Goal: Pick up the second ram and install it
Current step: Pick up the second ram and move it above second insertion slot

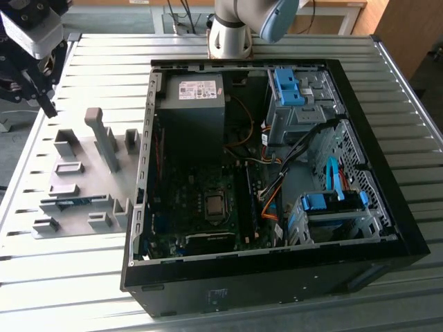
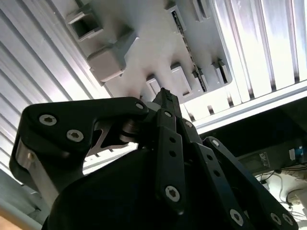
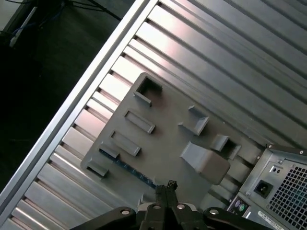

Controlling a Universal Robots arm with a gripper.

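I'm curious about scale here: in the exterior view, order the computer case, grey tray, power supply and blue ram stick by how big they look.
Largest to smallest:
1. computer case
2. grey tray
3. power supply
4. blue ram stick, a thin sliver lying in the tray

In the first wrist view the claw [image 3: 168, 187] covers one end of the second ram [image 3: 126, 167]. The picture's edge cuts off the computer case [image 3: 283, 188] there.
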